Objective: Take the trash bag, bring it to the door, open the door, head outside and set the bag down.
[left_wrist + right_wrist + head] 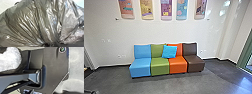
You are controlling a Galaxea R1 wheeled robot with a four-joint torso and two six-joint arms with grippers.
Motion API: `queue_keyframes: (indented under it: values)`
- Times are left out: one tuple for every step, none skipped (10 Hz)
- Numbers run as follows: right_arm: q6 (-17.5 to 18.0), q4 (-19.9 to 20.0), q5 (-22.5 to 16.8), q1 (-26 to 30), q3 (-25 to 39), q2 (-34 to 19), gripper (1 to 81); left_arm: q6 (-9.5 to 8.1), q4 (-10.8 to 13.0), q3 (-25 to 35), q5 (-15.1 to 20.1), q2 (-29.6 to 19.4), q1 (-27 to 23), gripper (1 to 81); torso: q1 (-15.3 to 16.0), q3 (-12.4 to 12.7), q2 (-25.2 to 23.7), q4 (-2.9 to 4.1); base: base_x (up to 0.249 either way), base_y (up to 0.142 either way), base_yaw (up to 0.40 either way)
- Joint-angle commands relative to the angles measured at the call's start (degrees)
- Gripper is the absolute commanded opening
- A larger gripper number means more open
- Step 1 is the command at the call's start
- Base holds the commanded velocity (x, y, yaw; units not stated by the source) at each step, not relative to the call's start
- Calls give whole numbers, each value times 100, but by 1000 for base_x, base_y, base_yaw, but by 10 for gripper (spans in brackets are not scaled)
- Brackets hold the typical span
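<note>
In the left wrist view the trash bag (31, 22) is dark, shiny and translucent, with its film drawn into long folds. Those folds run together at my left gripper (50, 44), which is shut on the gathered plastic. A pale, crinkled, glossy surface (10, 59) with a dark edge shows in the right wrist view; whether it is part of the bag I cannot tell.
A row of blue, green, orange and brown seats (160, 66) stands against the white wall (159, 32), with a blue cushion (169, 51) on it. Colourful panels (166, 10) hang above. Grey floor (166, 83) lies in front; a green frame (245, 53) stands at the right.
</note>
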Motion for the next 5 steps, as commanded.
queue_keyframes:
  values:
    - [-24, -26, -382, 244, 16, -57, 811, 0, 60, 19, 389, 4, -208, 10, 2, -7, 0, 0, 0, 0, 0]
    - [-24, -34, -382, 244, 8, -49, 811, 17, 69, -34, 389, -13, -208, 10, 0, 41, 0, 0, 0, 0, 0]
    - [-24, -34, -382, 244, -61, -14, 811, 105, 104, -146, 372, -13, -129, 10, -5, 35, -2, 0, 0, 0, 0]
    - [-24, -34, -382, 252, -211, 21, 811, 114, 130, -314, 327, -5, -76, 10, -5, 30, -2, 0, 0, 0, 0]
    - [-24, -34, -382, 252, -388, 92, 811, 114, 130, -412, 318, 4, -24, 10, -5, 33, -2, 0, 0, 0, 0]
